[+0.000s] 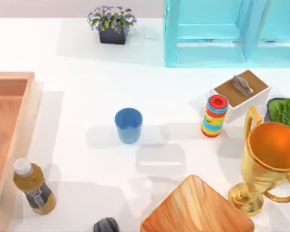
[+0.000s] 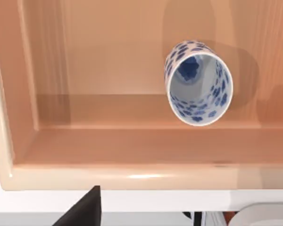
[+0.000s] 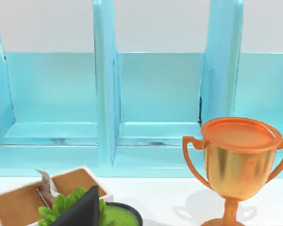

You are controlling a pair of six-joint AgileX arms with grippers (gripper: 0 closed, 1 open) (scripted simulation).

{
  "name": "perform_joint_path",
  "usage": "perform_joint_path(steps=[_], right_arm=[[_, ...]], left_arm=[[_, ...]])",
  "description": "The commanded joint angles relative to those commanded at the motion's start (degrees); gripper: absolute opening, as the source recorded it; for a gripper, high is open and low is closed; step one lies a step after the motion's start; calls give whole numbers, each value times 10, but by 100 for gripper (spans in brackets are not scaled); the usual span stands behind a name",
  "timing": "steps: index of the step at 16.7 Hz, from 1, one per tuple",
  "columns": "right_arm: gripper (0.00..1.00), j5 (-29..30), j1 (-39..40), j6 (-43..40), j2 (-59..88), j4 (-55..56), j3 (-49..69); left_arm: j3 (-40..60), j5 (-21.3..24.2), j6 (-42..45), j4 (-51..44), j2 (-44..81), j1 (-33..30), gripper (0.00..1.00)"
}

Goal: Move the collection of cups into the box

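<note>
Standing upright on the floor of the large shallow orange-brown wooden box (image 2: 108,155), close to one of its walls, the small white handleless cup with a blue floral pattern (image 2: 199,83) shows an empty, patterned inside in the left wrist view. From above, that box (image 1: 9,125) sits at the left edge of the white table (image 1: 77,63) and runs out of the picture there. The plain blue handleless cup (image 1: 128,125) stands upright and empty out on the table, near its middle and well apart from the box. A bottle of amber drink with a white cap (image 1: 33,187) stands just beside the box's wall toward the near-left corner. On the right side, the small white box with a brown top (image 1: 241,94) carries a grey piece on its lid, a stack of coloured rings (image 1: 214,115) stands near it, and a dark pot holding a green plant (image 1: 284,112) sits at the right edge. The big gold trophy cup (image 1: 269,162), empty, stands toward the near-right corner beside a wooden board (image 1: 195,209). A dark pot of purple flowers (image 1: 112,23) and a turquoise shelf unit (image 1: 229,31) line the far edge. A dark fingertip of the left gripper (image 2: 82,209) hangs outside the box's rim; a fingertip of the right gripper (image 3: 80,209) hangs over the green plant; whether either is open or closed cannot be told.
</note>
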Motion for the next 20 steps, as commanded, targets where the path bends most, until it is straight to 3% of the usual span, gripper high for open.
perform_joint_path(steps=[3, 10, 15, 20], right_arm=[[100, 0, 0, 0, 0, 0, 0], [100, 0, 0, 0, 0, 0, 0], [100, 0, 0, 0, 0, 0, 0], [100, 0, 0, 0, 0, 0, 0]], left_arm=[[41, 0, -1, -42, -1, -2, 100], [61, 0, -21, -45, 18, -19, 100], [192, -1, -170, -52, 147, -153, 100], [356, -4, -424, -51, 324, -355, 100]])
